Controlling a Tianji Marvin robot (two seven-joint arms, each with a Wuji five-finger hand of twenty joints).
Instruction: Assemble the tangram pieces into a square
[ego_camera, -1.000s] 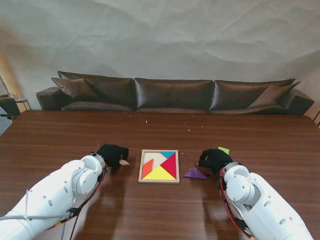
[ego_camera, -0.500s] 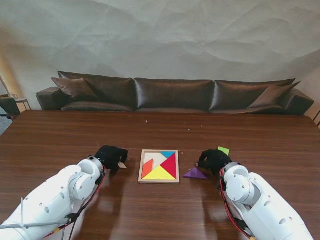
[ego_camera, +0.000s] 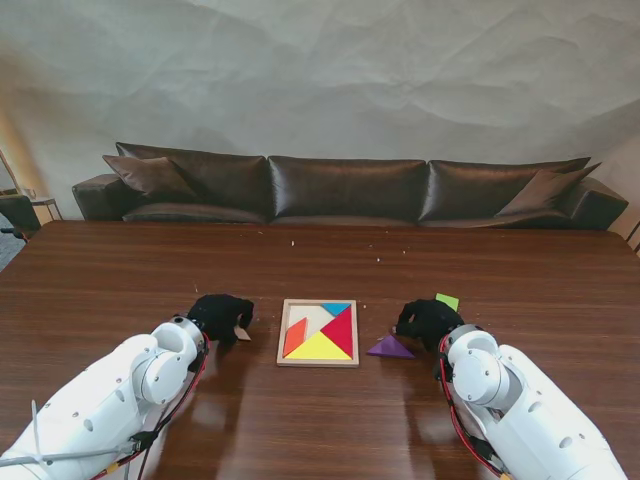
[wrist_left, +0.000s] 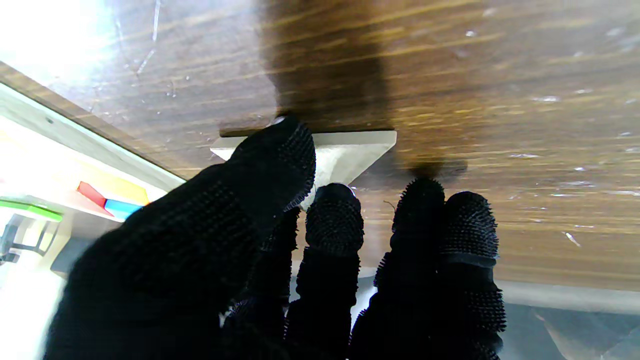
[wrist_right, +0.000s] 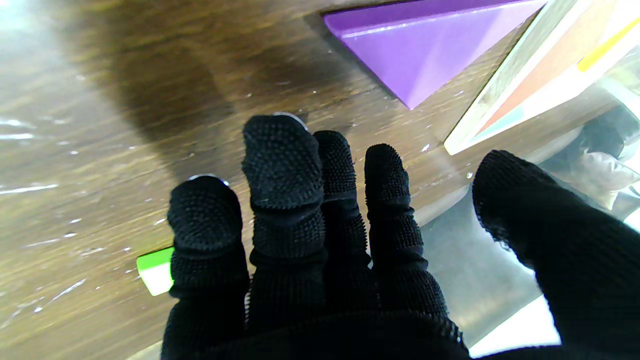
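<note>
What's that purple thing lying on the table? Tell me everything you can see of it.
The purple piece is a flat triangle with a smooth, slightly glossy face and thin, darker edges; it looks like painted wood or plastic. It lies flat on the dark wooden table, just right of the tray, apart from it. The right hand rests beside it, a little farther from me; the wrist view shows its fingertips short of the piece, not holding it. Nothing lies on it.
</note>
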